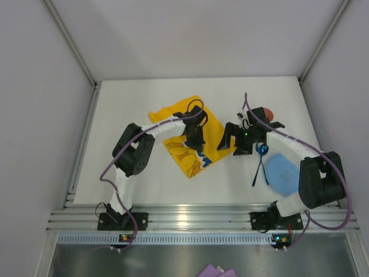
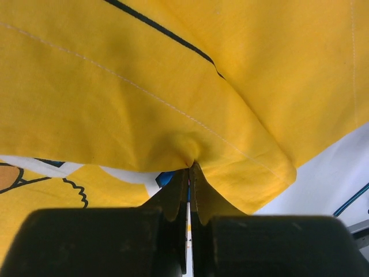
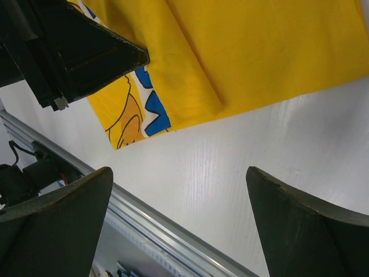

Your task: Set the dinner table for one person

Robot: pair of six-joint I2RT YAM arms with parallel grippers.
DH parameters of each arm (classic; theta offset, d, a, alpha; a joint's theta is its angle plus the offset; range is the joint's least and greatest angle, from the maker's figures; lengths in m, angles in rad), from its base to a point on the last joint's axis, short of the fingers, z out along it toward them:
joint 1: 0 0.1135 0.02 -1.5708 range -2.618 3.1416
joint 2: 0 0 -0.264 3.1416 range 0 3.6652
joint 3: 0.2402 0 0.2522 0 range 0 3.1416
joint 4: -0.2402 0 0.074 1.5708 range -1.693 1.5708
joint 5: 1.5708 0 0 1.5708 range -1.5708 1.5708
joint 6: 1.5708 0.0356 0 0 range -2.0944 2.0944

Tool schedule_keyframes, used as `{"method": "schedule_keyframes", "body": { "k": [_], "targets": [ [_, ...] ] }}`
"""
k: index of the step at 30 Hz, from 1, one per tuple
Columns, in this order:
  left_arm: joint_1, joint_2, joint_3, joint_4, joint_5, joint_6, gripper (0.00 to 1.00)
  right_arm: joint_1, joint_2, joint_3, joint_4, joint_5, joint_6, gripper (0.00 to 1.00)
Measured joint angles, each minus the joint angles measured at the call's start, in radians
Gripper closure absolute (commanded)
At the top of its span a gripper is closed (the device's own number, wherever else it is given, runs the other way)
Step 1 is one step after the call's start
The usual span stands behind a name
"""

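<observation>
On the dinner table (image 1: 173, 193), the left gripper (image 1: 195, 137) pinches a fold of the placemat (image 1: 185, 161); its free edge lies just left of the right gripper (image 1: 229, 138), whose jaws stand apart.

Bare surface (image 1: 219, 184) lies open along the near edge and the far strip. The yellow placemat (image 1: 214, 130) fills the middle, where the left arm (image 1: 158, 130) and right arm (image 1: 291, 141) meet. A blue plate (image 1: 282, 173) and spoon (image 1: 258, 167) crowd the right side.
</observation>
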Motion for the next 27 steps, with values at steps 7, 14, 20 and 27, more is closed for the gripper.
{"method": "schedule_keyframes", "body": {
  "k": [7,14,20,27],
  "targets": [
    [0.014,0.007,0.016,-0.013,0.004,0.005,1.00,0.000,0.001,-0.005,0.012,-0.011,0.000,0.01],
    [0.027,-0.083,-0.051,-0.053,-0.039,0.009,1.00,0.000,0.035,0.005,0.018,-0.007,0.004,0.01],
    [0.035,-0.227,-0.060,-0.113,-0.041,0.008,1.00,0.000,0.169,0.070,0.033,0.026,0.017,0.01],
    [0.035,-0.301,-0.061,-0.171,-0.069,0.007,1.00,0.000,0.259,0.119,0.049,0.076,0.014,0.02]
  ]
}}
